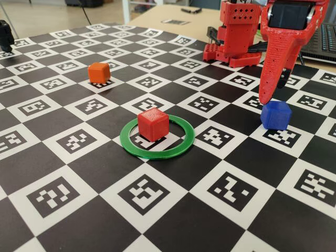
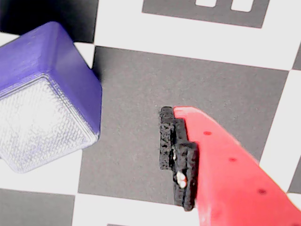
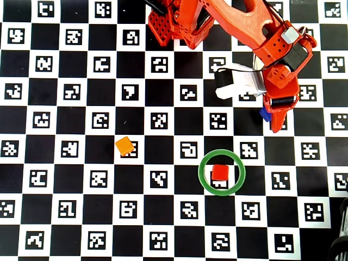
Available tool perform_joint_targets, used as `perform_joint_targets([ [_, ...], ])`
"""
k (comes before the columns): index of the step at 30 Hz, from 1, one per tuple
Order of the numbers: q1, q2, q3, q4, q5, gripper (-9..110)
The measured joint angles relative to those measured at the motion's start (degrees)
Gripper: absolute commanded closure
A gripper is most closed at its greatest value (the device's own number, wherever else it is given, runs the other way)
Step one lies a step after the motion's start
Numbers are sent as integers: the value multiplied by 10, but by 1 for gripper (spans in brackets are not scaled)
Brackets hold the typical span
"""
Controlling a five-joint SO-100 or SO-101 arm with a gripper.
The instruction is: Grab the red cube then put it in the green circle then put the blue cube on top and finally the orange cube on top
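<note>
Currently we count step one as done: the small matte red plastic cube (image 1: 153, 124) sits inside the thin flat green plastic ring (image 1: 184, 143). We now address the small deep-blue plastic cube (image 1: 275, 115), resting on the checkered marker board (image 1: 105, 210) to the ring's right in the fixed view. Our red two-finger gripper (image 1: 266, 100) hovers just beside it — only one padded finger (image 2: 181, 157) shows in the wrist view, so we cannot tell its opening. The small matte orange plastic cube (image 1: 99, 72) waits untouched, well apart — two stacks remain.
</note>
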Motion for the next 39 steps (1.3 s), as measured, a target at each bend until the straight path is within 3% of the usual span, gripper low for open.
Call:
perform_joint_targets([
  [26,0,-72,22,-101,-23,56],
  [39,23,-72,21,-89,-123,58],
])
